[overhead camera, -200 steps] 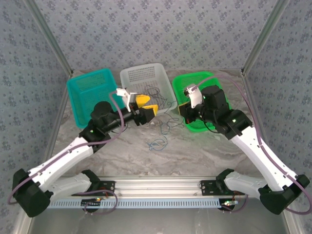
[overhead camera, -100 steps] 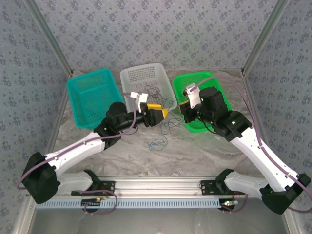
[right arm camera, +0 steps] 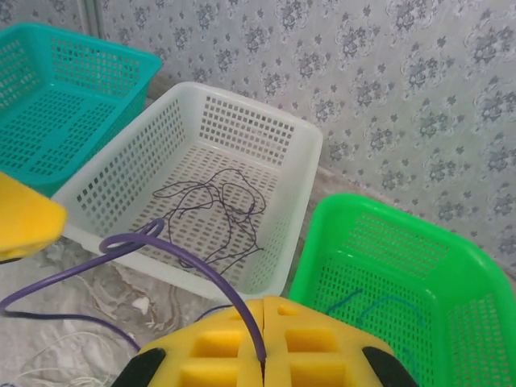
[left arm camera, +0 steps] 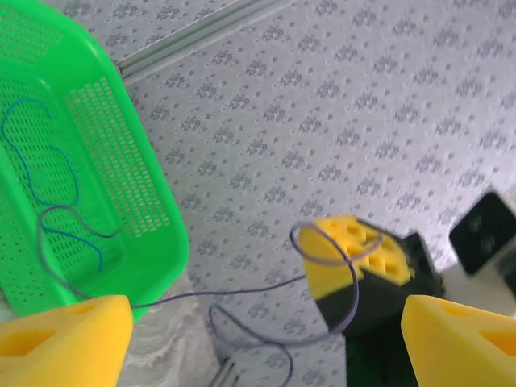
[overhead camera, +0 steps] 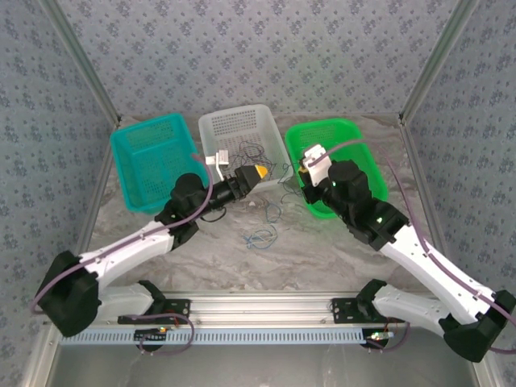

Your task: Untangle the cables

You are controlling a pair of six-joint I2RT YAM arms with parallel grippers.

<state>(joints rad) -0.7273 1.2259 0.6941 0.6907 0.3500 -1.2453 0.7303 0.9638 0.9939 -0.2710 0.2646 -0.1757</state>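
Observation:
My right gripper (right arm camera: 264, 343) is shut on a purple cable (right arm camera: 185, 258), which arcs up and away to the left from its closed yellow fingers. In the top view that gripper (overhead camera: 305, 171) hovers at the green basket's (overhead camera: 355, 133) left rim. My left gripper (left arm camera: 266, 339) stands open, its yellow fingers (left arm camera: 60, 343) wide apart, with the purple cable's loop (left arm camera: 343, 274) hanging between them in front of the right gripper. From above, the left gripper (overhead camera: 256, 172) faces the right one. Dark purple cables (right arm camera: 214, 201) lie in the white basket (right arm camera: 306, 153). A blue cable (overhead camera: 260, 236) lies on the table.
A teal basket (overhead camera: 133, 145) stands at the back left. A blue cable (left arm camera: 56, 193) lies inside the green basket (left arm camera: 153, 210). Thin pale wires (right arm camera: 44, 367) and a loose tangle (overhead camera: 274, 205) rest on the marble table between the two arms.
The left gripper has moved right towards the right gripper and opened wider. The right gripper has swung a little left and up, still holding the purple cable.

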